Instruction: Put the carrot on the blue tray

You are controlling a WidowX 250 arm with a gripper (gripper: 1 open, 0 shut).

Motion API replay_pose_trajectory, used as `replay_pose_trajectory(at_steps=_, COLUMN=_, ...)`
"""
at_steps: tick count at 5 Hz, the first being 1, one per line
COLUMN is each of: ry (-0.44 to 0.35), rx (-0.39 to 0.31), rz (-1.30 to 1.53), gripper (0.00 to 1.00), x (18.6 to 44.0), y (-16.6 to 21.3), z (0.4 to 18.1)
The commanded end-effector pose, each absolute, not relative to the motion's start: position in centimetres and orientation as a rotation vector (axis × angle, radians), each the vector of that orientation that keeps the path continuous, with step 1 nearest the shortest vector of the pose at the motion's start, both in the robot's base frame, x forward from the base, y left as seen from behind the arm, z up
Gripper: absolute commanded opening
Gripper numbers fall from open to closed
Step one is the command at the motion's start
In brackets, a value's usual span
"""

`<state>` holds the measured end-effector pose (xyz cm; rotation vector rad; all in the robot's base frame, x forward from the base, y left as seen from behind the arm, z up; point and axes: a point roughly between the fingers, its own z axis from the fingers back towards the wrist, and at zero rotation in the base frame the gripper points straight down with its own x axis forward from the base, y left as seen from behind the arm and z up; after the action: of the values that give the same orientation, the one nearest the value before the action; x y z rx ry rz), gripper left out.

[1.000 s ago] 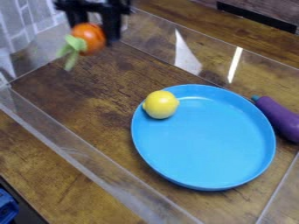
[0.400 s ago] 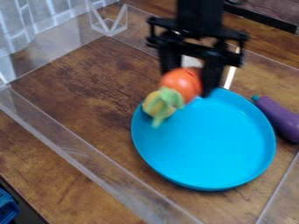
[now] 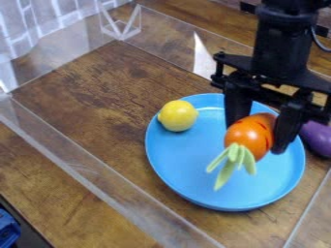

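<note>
My gripper (image 3: pixel 262 126) is shut on the carrot (image 3: pixel 249 138), an orange stub whose pale green leaves (image 3: pixel 231 165) hang down and to the left. It hovers over the right half of the blue tray (image 3: pixel 195 170), a wide round plate with a low rim. The black fingers (image 3: pixel 241 108) clamp the carrot's top from both sides. I cannot tell whether the leaf tips touch the tray surface.
A yellow lemon (image 3: pixel 179 115) rests on the tray's upper left rim area. A purple eggplant (image 3: pixel 319 141) lies just past the tray's right edge, partly behind the gripper. Clear acrylic walls (image 3: pixel 77 155) border the wooden table (image 3: pixel 91 97) at the left and front.
The gripper carried the carrot from the far left corner rightward and down, passing the lemon, to a spot above the tray's right half. Lemon, eggplant and tray stayed put.
</note>
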<state>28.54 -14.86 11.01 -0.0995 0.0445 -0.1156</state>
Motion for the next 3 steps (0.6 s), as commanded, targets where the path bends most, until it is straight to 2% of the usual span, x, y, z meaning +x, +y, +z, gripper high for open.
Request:
replay_pose_trajectory(at_steps=1, ry=0.007, rx=-0.114, rz=-0.128, gripper=0.00, x=28.3, y=-14.8, z=11.9)
replay_pose_trajectory(at_steps=3, ry=0.020, rx=-0.097, rz=-0.142, gripper=0.00, x=28.8, y=-13.7, z=11.8)
